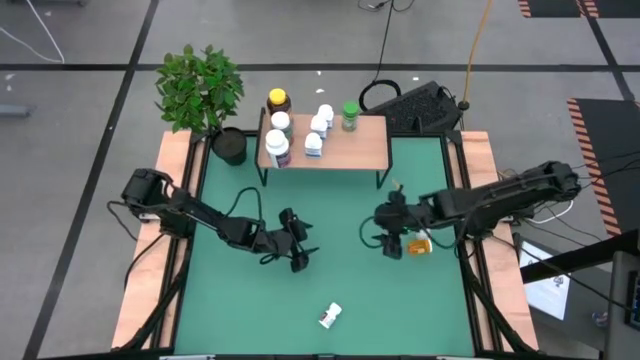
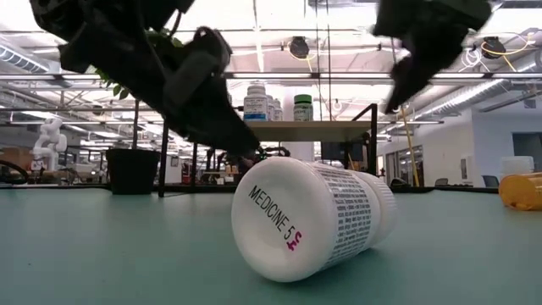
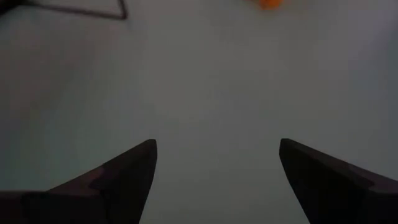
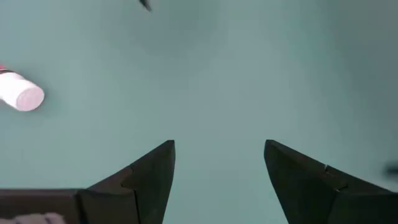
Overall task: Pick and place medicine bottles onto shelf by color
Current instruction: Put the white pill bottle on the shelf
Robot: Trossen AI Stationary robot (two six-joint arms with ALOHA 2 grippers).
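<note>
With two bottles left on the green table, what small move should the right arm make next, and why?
Probably shift the right pincer sideways over the orange bottle lying just beside it. Its jaws are open with nothing between them, and that bottle is its nearest; the white bottle lies farther off, near the table's front edge. The shelf still has bare top.
</note>
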